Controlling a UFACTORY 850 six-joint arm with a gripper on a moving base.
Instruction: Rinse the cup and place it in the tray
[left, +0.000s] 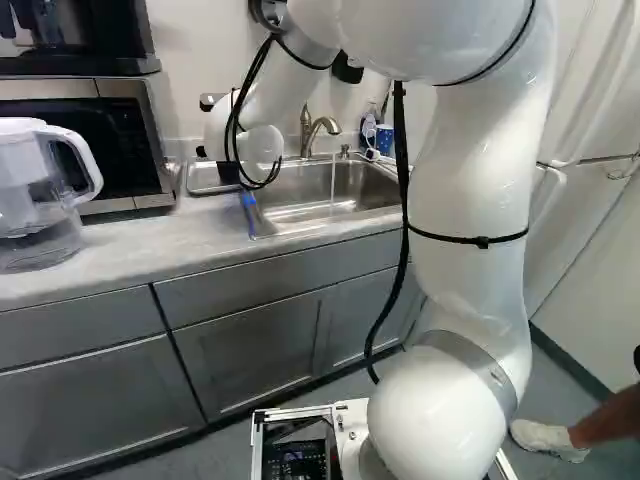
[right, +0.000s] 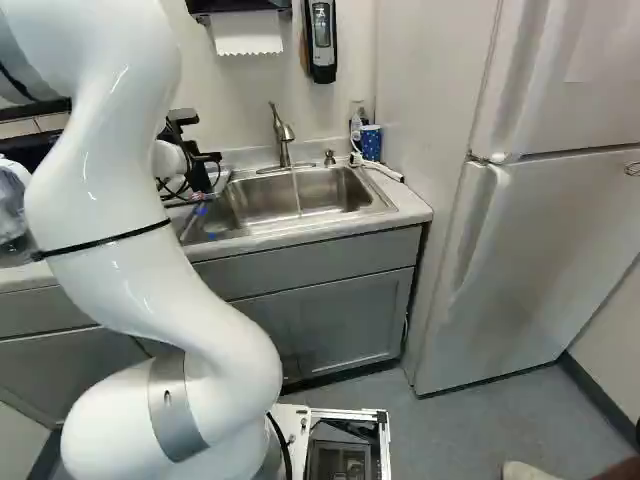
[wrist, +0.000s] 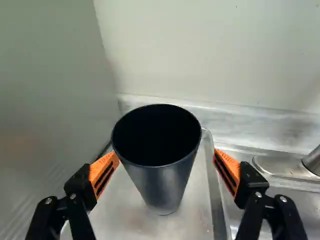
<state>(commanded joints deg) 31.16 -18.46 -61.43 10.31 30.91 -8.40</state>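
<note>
Cup (wrist: 162, 187), dark and upright, mouth up, stands on the metal tray (wrist: 195, 220) beside the sink (right: 310, 190), between the two fingers of your gripper (right: 200, 172). You have them spread wide, and they grip nothing: one pad (wrist: 227, 170) is clear of the cup, while the other is close against its side, though you can't tell whether it touches. Water (left: 333, 185) runs from the faucet (right: 283, 135) into your sink.

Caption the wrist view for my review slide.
A dark cup stands upright in the metal tray, between the pincer's open fingers.
</note>
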